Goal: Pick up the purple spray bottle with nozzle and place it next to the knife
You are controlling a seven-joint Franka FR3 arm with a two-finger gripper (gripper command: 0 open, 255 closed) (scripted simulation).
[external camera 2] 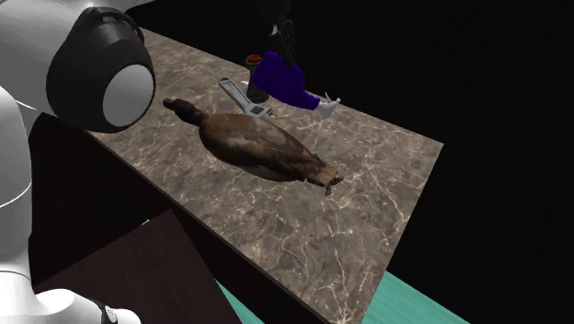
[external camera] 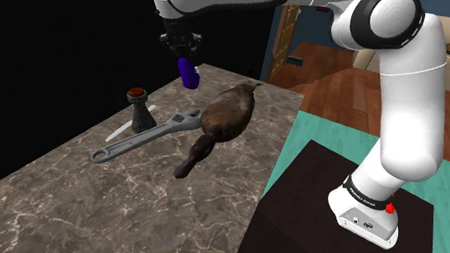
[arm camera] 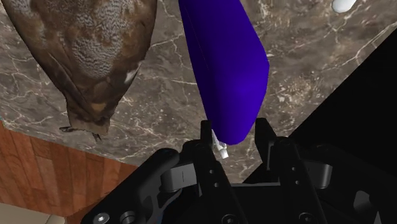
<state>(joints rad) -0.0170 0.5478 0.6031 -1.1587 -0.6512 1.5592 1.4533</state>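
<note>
My gripper (external camera: 179, 43) is shut on a purple spray bottle (external camera: 189, 73) and holds it in the air over the far end of the marble table (external camera: 90, 202). From the second exterior view the bottle (external camera 2: 281, 81) hangs tilted under the gripper (external camera 2: 281, 39), its white nozzle (external camera 2: 328, 104) pointing to that view's right. In the wrist view both fingers (arm camera: 207, 130) clasp the bottle's (arm camera: 226, 70) narrow end. A pale knife blade (external camera: 118, 130) lies on the table beside a dark post with a red top (external camera: 139, 108).
A large brown bird figure (external camera: 224, 118) lies across the middle of the table, close below the bottle. A grey adjustable wrench (external camera: 146, 138) lies between the bird and the dark post. A black area lies beyond the table's far edge. The stand (external camera: 323, 208) sits at the lower right.
</note>
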